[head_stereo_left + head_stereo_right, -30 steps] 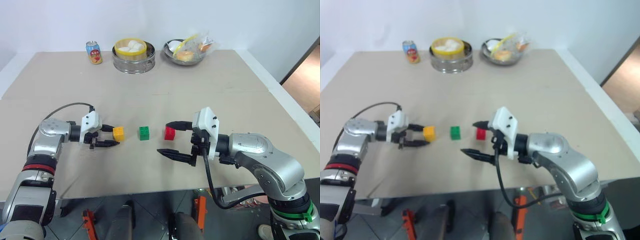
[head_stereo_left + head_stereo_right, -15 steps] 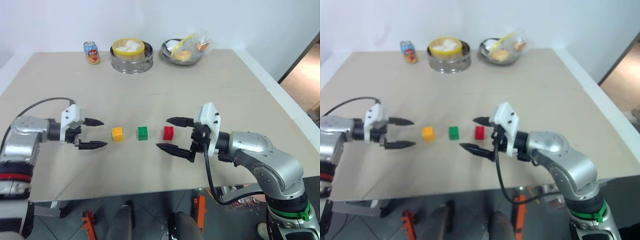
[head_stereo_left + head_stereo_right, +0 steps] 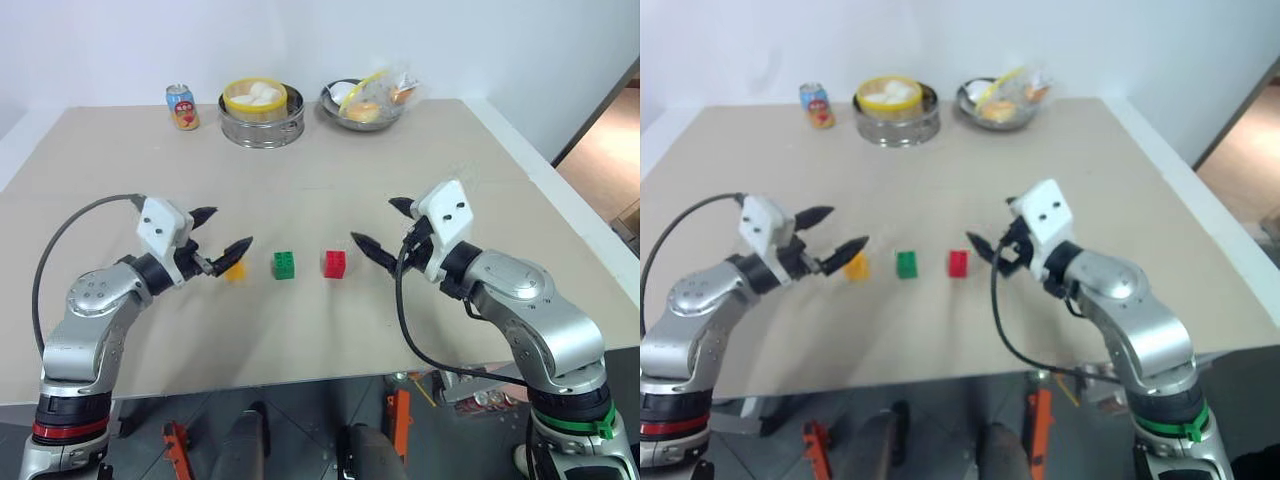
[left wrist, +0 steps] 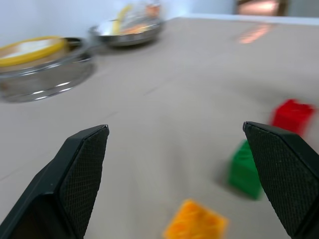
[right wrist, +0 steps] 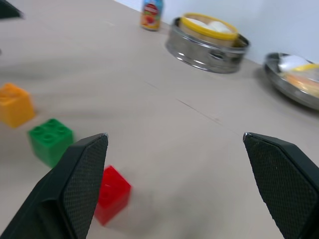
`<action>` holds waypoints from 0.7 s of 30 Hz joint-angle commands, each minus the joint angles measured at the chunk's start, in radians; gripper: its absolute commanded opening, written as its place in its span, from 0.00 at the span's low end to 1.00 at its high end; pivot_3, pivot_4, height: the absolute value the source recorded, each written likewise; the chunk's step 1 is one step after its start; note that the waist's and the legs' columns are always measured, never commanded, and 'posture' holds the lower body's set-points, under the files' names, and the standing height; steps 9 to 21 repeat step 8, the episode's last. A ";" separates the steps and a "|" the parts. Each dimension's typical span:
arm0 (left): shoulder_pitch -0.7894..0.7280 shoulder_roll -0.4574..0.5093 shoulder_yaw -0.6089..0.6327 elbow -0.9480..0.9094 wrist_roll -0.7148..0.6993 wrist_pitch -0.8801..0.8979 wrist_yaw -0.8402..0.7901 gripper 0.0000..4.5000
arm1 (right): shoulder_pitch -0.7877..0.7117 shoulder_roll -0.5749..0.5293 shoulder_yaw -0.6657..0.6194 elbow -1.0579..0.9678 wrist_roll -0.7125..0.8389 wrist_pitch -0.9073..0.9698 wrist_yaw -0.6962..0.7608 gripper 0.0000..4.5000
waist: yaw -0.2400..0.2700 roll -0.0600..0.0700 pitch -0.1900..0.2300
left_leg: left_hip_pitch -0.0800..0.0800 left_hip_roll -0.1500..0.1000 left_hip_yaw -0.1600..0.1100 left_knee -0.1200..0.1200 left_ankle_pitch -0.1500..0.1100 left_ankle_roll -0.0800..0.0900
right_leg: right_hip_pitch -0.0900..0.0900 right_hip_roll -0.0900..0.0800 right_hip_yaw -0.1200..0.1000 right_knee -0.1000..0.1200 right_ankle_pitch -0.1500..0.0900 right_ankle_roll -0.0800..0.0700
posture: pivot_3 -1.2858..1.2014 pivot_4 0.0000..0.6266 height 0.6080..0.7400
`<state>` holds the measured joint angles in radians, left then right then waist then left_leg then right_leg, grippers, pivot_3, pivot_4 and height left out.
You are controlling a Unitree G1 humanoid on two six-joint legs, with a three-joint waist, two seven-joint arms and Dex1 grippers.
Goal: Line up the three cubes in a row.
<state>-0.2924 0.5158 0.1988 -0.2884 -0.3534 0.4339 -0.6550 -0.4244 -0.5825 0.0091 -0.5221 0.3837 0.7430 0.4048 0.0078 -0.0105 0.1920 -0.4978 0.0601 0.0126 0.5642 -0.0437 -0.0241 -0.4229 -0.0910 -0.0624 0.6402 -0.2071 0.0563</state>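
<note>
The three cubes lie in a row near the front of the table [image 3: 420,150]: orange cube [image 3: 856,266], green cube [image 3: 285,264], red cube [image 3: 335,263], with small gaps between. They look light, hard and a little smooth, so a grip on two flat opposite sides seems best, not on the studs. The left gripper [image 3: 220,243] and right gripper [image 3: 381,228] are both spread wide and empty, raised beside the row. The table is flat and matte; a can [image 3: 181,106], a steamer [image 3: 253,110] and a bowl [image 3: 365,103] stand far behind.

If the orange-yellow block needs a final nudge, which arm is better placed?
Left, probably. The left claw, open and empty, hangs right beside the small orange-yellow studded plastic block. The open right claw sits beyond the red studded plastic block at the row's other end.
</note>
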 commanded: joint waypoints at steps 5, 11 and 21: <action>-0.038 0.146 0.055 0.174 -0.041 -0.070 -0.157 0.99 | 0.078 -0.064 -0.108 -0.036 0.082 -0.006 0.118 1.00 | 0.000 0.000 0.000 | 0.000 0.000 0.003 0.000 -0.001 0.000 | -0.001 -0.002 0.001 0.000 0.000 0.000 | 0.52 0.24 1.00; -0.070 0.192 0.047 0.271 -0.021 -0.124 -0.210 0.99 | 0.089 -0.065 -0.124 -0.029 0.088 -0.008 0.121 1.00 | 0.000 0.000 0.000 | 0.000 0.001 0.004 0.000 -0.001 0.000 | -0.002 -0.002 0.000 0.000 0.000 0.000 | 0.52 0.24 1.00; -0.070 0.192 0.047 0.271 -0.021 -0.124 -0.210 0.99 | 0.089 -0.065 -0.124 -0.029 0.088 -0.008 0.121 1.00 | 0.000 0.000 0.000 | 0.000 0.001 0.004 0.000 -0.001 0.000 | -0.002 -0.002 0.000 0.000 0.000 0.000 | 0.52 0.24 1.00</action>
